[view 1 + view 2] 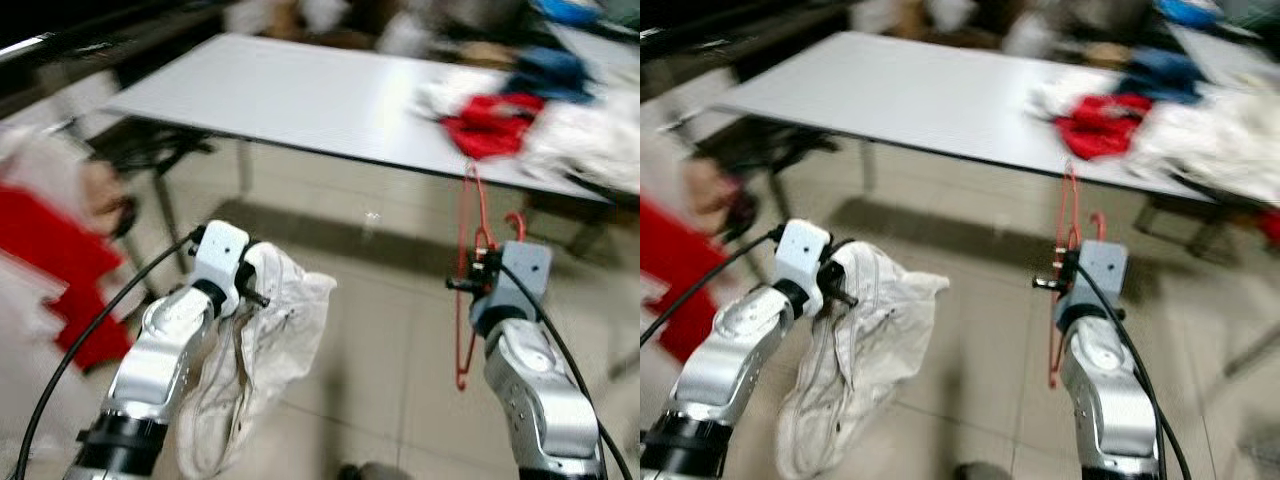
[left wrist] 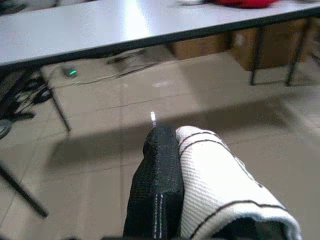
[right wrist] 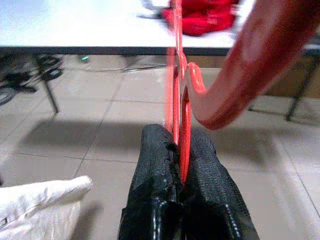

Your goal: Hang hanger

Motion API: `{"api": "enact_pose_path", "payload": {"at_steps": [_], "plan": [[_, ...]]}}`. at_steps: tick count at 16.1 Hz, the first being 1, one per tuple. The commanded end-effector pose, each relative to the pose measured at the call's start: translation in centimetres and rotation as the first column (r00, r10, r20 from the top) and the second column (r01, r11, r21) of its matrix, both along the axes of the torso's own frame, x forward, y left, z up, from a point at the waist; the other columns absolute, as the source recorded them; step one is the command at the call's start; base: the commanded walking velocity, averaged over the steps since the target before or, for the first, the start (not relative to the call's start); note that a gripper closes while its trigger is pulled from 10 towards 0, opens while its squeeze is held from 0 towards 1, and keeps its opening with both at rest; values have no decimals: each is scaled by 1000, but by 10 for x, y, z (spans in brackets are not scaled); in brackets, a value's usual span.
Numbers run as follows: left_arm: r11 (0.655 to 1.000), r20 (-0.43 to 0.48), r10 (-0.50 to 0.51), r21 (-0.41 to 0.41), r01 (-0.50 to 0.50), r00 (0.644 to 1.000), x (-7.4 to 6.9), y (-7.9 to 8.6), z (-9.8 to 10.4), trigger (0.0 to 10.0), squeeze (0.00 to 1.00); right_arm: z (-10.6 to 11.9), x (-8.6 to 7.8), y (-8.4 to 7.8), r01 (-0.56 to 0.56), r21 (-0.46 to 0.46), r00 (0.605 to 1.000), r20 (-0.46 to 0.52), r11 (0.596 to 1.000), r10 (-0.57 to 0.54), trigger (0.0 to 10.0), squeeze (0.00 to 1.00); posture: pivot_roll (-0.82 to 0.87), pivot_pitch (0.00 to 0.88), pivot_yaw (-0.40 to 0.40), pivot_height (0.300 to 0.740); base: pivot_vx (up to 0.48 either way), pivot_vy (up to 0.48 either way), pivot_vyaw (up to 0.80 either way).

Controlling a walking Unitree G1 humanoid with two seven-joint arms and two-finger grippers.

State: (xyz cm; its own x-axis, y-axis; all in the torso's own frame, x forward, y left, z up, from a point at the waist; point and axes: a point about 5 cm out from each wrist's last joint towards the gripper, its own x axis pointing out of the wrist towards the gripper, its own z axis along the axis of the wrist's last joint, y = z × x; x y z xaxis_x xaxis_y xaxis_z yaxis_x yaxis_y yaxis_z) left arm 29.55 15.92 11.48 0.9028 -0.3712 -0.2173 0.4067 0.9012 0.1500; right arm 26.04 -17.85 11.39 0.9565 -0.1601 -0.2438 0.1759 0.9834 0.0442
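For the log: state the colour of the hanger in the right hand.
Red hanger, clamped in the right hand; clearest in the right wrist view.

Ahead of me a long grey table (image 1: 300,100) with a dark edge stands on thin metal legs (image 2: 257,57) over a floor of beige tiles (image 1: 380,320). Its top catches a pale sheen of light, and its shadow lies across the tiles beneath. On its far right end I see a blurred heap of clothes (image 1: 520,110), red, white and blue. Under it sit brown boxes (image 2: 205,45) and loose cables (image 2: 30,92). Red fabric (image 1: 50,260) hangs at my left
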Motion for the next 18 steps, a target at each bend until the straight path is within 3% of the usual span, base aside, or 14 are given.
{"api": "enact_pose_path", "payload": {"at_steps": [1,10,18], "plan": [[1000,63,-18,-10,18,998,4,-4,14,10000,0,2,0,-3,12,-3,1000,1,1000,-12,10000,0,-108,0,10,740,0,345,-800],[1000,67,-18,-14,19,998,5,-6,14,10000,0,2,1,-3,11,-10,1000,-3,1000,-11,10000,0,-108,0,2,740,0,340,-800],[1000,69,-13,-16,14,998,5,-6,14,10000,0,4,3,-2,2,-19,1000,5,1000,-2,10000,0,-107,0,-3,740,0,330,0]]}}
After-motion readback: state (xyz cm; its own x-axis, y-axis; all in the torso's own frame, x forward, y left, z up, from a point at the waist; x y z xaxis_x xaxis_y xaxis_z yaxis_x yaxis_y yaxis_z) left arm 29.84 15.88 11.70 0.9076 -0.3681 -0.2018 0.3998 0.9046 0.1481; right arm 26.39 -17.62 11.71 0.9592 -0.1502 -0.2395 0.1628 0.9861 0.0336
